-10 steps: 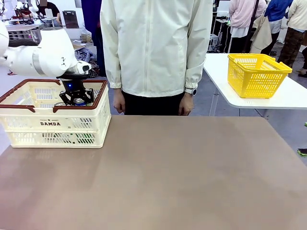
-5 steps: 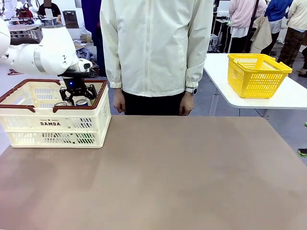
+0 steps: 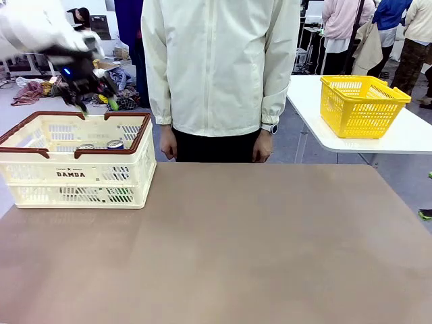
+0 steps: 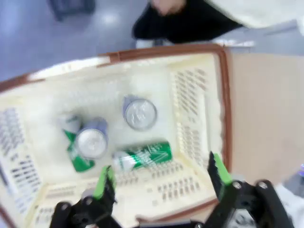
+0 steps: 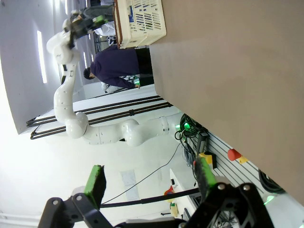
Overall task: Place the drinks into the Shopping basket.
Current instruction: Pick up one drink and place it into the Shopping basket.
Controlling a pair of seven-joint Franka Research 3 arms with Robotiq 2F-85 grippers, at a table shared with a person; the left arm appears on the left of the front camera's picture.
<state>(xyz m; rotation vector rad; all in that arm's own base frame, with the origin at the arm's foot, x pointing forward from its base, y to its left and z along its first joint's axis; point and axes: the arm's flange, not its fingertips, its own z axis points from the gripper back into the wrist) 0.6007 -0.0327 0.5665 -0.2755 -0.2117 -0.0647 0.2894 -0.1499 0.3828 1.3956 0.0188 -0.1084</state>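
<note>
Where they lie, as goods dropped in:
Drinks: slim silver-topped cans point(image 4: 139, 113) rest inside the cream slotted plastic Shopping basket point(image 3: 40, 173).
Basket: at the brown surface's point(image 3: 223, 250) left.
Left end effector point(image 4: 161, 176): above basket, wide open, empty.
Right end effector point(image 5: 149, 181): wide open, empty.

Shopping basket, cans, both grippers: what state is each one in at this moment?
Shopping basket: upright on the table, four cans inside.
Blue cans: two, standing upright, silver tops up.
Green cans: two, lying on their sides on the basket floor.
Left gripper: fingers open, empty, above the basket.
Right gripper: fingers open, empty, off the table's edge.
Yellow basket: upright on the white side table.
</note>
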